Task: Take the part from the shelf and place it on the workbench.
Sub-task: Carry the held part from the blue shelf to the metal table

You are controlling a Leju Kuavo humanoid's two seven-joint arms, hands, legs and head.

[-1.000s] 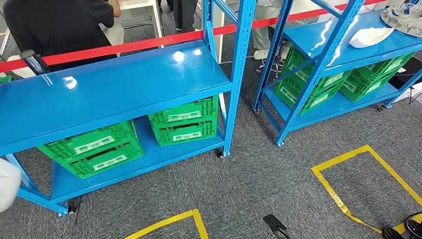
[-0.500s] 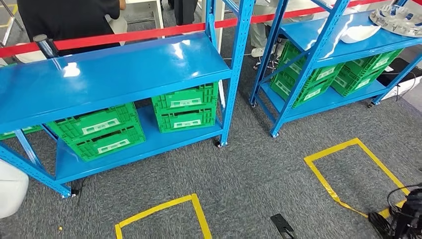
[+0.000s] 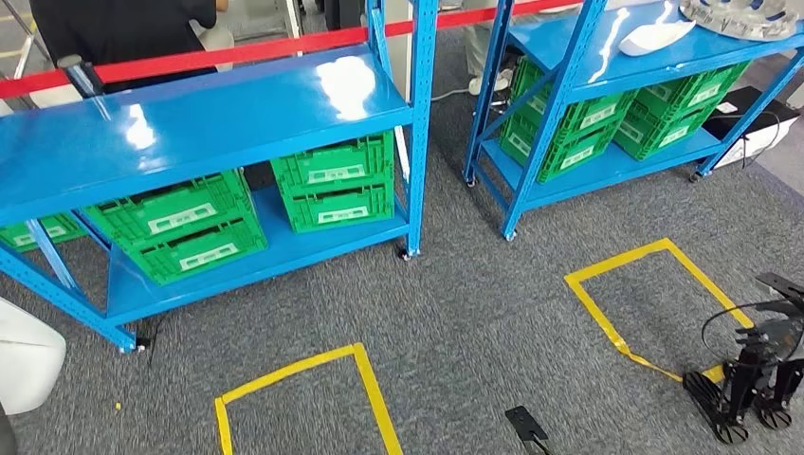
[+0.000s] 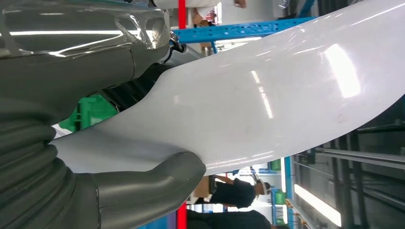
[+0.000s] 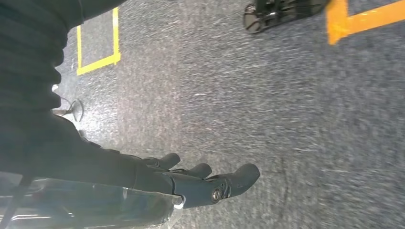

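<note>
My left hand (image 4: 119, 191) grips a large glossy white curved part (image 4: 267, 95), the thick grey thumb pressed under its edge and the ribbed cover beside it. In the head view a rounded bit of this white part (image 3: 27, 355) shows at the lower left edge, in front of the left blue shelf (image 3: 190, 133). My right hand (image 5: 200, 183) hangs over grey carpet with its dark fingers stretched out and nothing in them. On the right blue shelf (image 3: 607, 57) lie another white part (image 3: 654, 38) and a grey round part (image 3: 740, 14).
Green crates (image 3: 332, 194) fill the lower levels of both shelves. Yellow tape squares (image 3: 303, 389) (image 3: 645, 294) mark the carpet. A black wheeled stand with cables (image 3: 749, 379) stands at the lower right. Red barrier tape (image 3: 228, 55) and a seated person (image 3: 114, 24) are behind the shelves.
The whole picture has shifted left and up, so the camera has moved. More carpet shows, and the black wheeled stand has come further into view at the lower right.
</note>
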